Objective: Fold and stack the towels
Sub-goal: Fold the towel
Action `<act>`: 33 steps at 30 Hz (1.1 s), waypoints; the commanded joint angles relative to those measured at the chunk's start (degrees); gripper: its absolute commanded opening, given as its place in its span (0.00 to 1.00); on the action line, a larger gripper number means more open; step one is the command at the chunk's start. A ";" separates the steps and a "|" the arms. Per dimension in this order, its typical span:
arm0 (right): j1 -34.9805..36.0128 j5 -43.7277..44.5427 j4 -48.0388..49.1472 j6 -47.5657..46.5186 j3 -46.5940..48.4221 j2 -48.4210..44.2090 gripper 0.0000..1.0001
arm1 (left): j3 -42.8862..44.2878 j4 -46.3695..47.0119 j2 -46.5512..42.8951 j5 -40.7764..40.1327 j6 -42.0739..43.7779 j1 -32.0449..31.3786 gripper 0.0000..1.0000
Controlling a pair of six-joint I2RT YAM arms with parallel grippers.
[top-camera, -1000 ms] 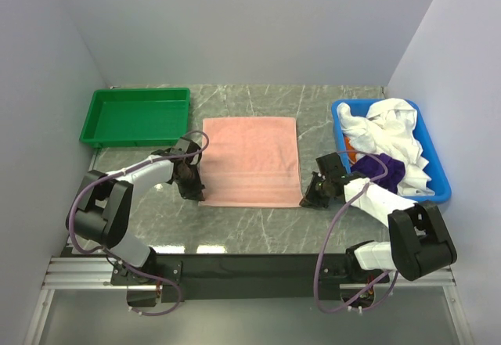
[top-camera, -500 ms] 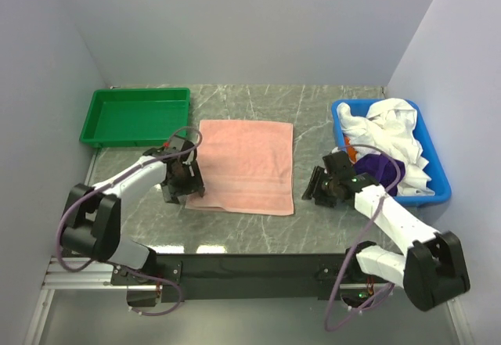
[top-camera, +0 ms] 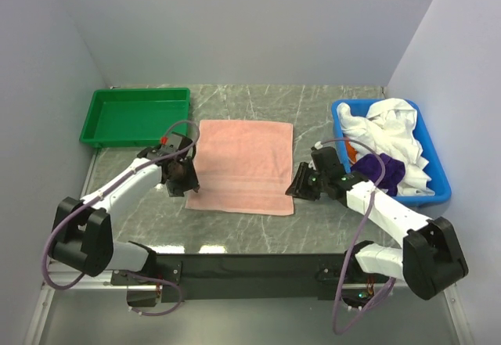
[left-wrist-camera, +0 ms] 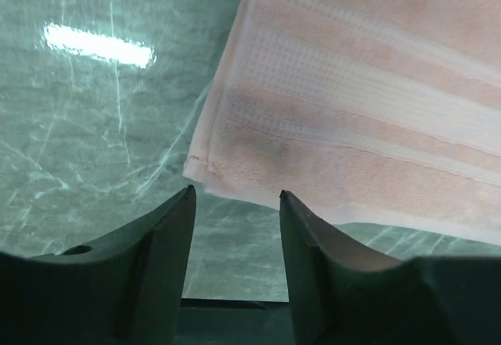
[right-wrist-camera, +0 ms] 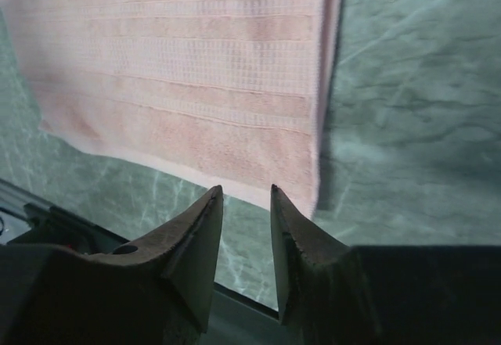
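Surface: a glossy grey-green marbled table, boxed in by plain pale walls on three sides.
Left jaws: the left gripper stands parted with nothing between its dark fingers. The near-left corner of the salmon-pink towel lies just beyond the tips and is not pinched.
Right jaws: the right gripper is also released, its gap narrower and bare. The towel's near-right corner lies just ahead and slightly to the right.
Pink towel: it lies flat, folded in half, in the middle of the table, between the two grippers.
Step in hand: probably straightening this already half-folded towel for the next fold. Both grippers are lined up on the near corners, but both have just let go of them.
Next move: each gripper needs to drop onto its corner and get a finger under the hem. Then both should lift together and carry the near edge evenly to the far edge.
Cloth: soft terry pile, crossed near the hem by a waffle-woven band and raised ribs. It is thin and lies tight on slick stone, so the corners may slide rather than lift.
Other towels: crumpled white towels and a purple towel are heaped in the blue bin on the right.
Green tray: rigid plastic, at the far left.
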 commanded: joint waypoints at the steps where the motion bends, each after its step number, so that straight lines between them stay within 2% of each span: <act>1: 1.24 -3.31 6.86 2.21 -1.26 2.20 0.36 | -1.29 3.53 0.92 0.87 -1.04 -0.68 0.51; 4: 1.50 -4.19 8.18 2.83 -2.67 5.62 0.34 | -2.70 4.85 3.38 1.04 -0.69 -0.94 0.46; 8: 1.42 -4.02 7.66 2.57 -4.34 9.68 0.32 | -6.91 5.38 6.80 -1.67 -0.43 -0.94 0.26; 10: 1.33 -3.75 7.04 2.48 -4.78 11.52 0.32 | -8.23 5.29 7.86 -3.17 -0.52 -0.85 0.21; 17: 0.80 -0.24 3.44 2.66 -5.92 12.94 0.29 | -9.73 3.54 9.01 -3.79 -2.18 -0.85 0.12; 23: -4.73 2.49 0.63 1.78 -8.38 8.64 0.29 | -9.56 0.73 7.17 -1.34 -2.98 -1.12 0.06; 28: -7.37 3.54 -2.01 -0.86 -8.30 5.12 0.30 | -10.00 -1.73 4.01 1.65 -4.29 -1.29 0.07; 31: -7.37 3.72 -2.80 -2.17 -6.72 2.40 0.31 | -10.44 -2.70 1.28 3.15 -4.91 -1.38 0.18; 32: -7.28 3.63 -2.89 -2.61 -5.41 1.43 0.31 | -9.91 -3.75 -0.03 3.24 -5.00 -1.29 0.32; 33: -7.37 3.37 -2.98 -3.49 -4.53 -0.58 0.31 | -9.30 -4.46 -0.74 3.24 -5.09 -1.38 0.39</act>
